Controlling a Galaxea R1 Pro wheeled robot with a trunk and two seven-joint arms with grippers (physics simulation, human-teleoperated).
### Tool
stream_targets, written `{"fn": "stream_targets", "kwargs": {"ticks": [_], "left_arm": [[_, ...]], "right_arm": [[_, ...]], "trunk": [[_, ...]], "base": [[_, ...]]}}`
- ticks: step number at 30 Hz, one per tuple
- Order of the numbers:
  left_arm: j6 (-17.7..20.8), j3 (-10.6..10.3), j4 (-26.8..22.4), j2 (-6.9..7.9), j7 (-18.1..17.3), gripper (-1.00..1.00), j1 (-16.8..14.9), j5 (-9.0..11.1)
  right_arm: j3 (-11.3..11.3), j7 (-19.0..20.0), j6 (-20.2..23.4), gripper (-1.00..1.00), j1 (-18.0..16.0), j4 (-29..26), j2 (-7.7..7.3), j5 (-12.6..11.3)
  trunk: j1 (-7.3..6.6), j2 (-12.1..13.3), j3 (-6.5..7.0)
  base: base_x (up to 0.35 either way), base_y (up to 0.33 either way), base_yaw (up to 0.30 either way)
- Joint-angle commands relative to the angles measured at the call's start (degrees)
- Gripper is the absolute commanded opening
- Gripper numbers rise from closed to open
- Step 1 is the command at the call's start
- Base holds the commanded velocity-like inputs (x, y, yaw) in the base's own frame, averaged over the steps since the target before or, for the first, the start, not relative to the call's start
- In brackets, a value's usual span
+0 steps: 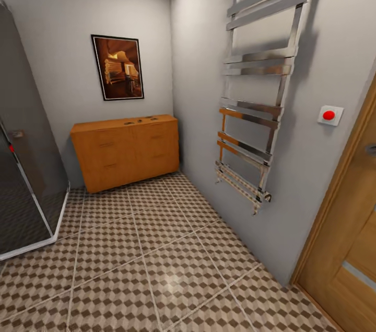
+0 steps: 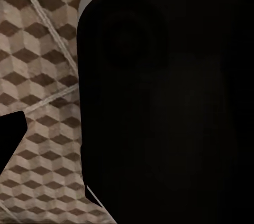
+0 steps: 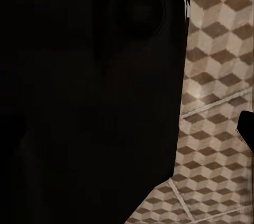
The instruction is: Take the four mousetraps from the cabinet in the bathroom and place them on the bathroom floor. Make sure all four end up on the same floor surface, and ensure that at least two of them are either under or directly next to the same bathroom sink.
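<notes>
Although they are small and far off, a few dark flat shapes on top of the cabinet look like the mousetraps, though I cannot count them for sure at this range. That low orange-brown chest stands against the back wall at about eleven o'clock in the head view, its drawer fronts shut and slim bar handles just visible. Directly above it, toward twelve o'clock, hangs a dark-framed picture. The bathroom floor, with its brown and cream cube tiles and pale grout lines, spreads from the chest to the near edge. At nine o'clock a dark glass shower enclosure sits on a white base. On the right-hand wall, around one to two o'clock, a chrome towel rail climbs upward, a red button on a white plate beside it at three o'clock, and a wooden door at four o'clock. Both wrist views show cube tiles past a large black body close to the lens; whether either gripper's fingers are spread or closed I cannot tell.
</notes>
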Motion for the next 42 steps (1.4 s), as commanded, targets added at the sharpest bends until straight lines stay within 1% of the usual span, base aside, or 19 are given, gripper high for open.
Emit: {"fn": "stream_targets", "kwargs": {"ticks": [1, 42], "left_arm": [[-0.1, 0.0, 0.0, 0.00, 0.0, 1.00, 0.0, 0.0], [-0.1, 0.1, 0.0, 0.00, 0.0, 1.00, 0.0, 0.0]], "right_arm": [[0.0, 0.0, 0.0, 1.00, 0.0, 0.0, 0.00, 0.0], [0.0, 0.0, 0.0, 1.00, 0.0, 0.0, 0.00, 0.0]], "trunk": [[0.00, 0.0, -0.04], [0.00, 0.0, -0.04]], "base": [[0.000, 0.000, 0.275], [0.000, 0.000, 0.271]]}}
